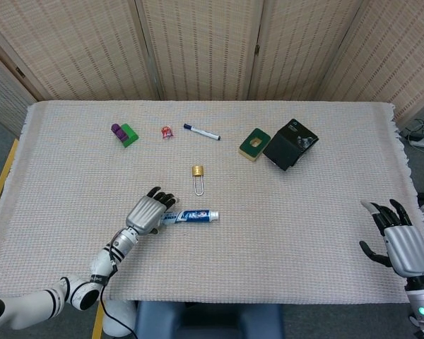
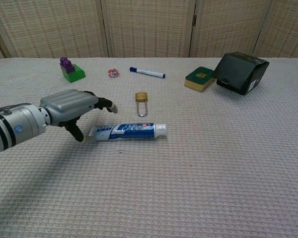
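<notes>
Woven screens are standing behind a table (image 1: 56, 233) draped in a pale knitted cloth.

Left hand (image 1: 147, 212): fingers (image 2: 105, 103) are spreading apart and arching over the crimped end of the toothpaste tube (image 1: 191, 215), gripping nothing. The chest view is showing the thumb reaching down to the cloth at the tube's flat end, touching it or just short of it (cannot tell which); the head view is hiding this under the back of the hand. The tube is lying flat near the middle of the table, cap pointing toward the robot's right.

Right hand (image 1: 399, 240): fingers are standing apart and holding nothing, near the table's right front corner, well apart from every item. Only the head view is showing it; the chest view is cutting it off.

Other items, all beyond the tube:
- Brass padlock (image 1: 198, 178), lying just past the tube's middle, shackle pointing toward the robot.
- Marker (image 1: 201, 131), blue-capped, lying toward the far edge.
- Small red-and-white object (image 1: 167, 132), left of the marker (too small to identify).
- Green block with purple piece (image 1: 125, 133), far left.
- Green and yellow sponge (image 1: 254, 144), touching or just beside the black box (image 1: 290, 144).

Nothing is lying between the left hand and the tube.
</notes>
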You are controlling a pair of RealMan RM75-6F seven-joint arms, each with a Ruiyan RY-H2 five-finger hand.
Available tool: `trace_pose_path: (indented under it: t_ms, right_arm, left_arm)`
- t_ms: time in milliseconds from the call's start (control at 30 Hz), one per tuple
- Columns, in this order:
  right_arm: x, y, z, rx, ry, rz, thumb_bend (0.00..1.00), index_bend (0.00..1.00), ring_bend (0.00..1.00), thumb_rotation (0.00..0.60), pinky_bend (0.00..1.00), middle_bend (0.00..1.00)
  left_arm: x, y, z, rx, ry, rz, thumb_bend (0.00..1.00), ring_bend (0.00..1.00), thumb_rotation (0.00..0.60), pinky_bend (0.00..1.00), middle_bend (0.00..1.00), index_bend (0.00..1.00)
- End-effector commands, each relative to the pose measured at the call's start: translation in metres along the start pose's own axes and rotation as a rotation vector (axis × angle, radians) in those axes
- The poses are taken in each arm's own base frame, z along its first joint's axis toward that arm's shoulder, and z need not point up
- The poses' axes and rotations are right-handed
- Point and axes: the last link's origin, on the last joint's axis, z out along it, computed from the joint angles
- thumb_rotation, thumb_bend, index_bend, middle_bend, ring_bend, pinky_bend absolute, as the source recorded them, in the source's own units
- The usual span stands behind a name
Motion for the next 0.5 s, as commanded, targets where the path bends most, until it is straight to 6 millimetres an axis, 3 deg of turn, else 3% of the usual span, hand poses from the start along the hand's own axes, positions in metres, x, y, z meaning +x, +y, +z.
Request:
trace_pose_path:
  t_ms: [33,233,500]
  right_arm:
    - [0.000,0.000,0.000,0.001,0.001,0.000,0.35,0.09,0.19,0.600,0.05,0.19]
    - [0.000,0.000,-0.001,0.000,0.002,0.000,0.35,0.09,0.19,0.600,0.05,0.19]
    - [0.000,0.000,-0.002,0.001,0.002,0.001,0.35,0.10,0.19,0.600,0.05,0.19]
  left_arm:
    - [-0.004,-0.005,0.008,0.034,0.003,0.006,0.32,0.24,0.600,0.16,0.23,0.24]
    - [-0.004,-0.019,0.014,0.093,0.011,-0.040,0.33,0.27,0.600,0.17,0.24,0.27]
    - [0.003,0.000,-0.002,-0.001,0.025,-0.041,0.33,0.27,0.600,0.17,0.24,0.30]
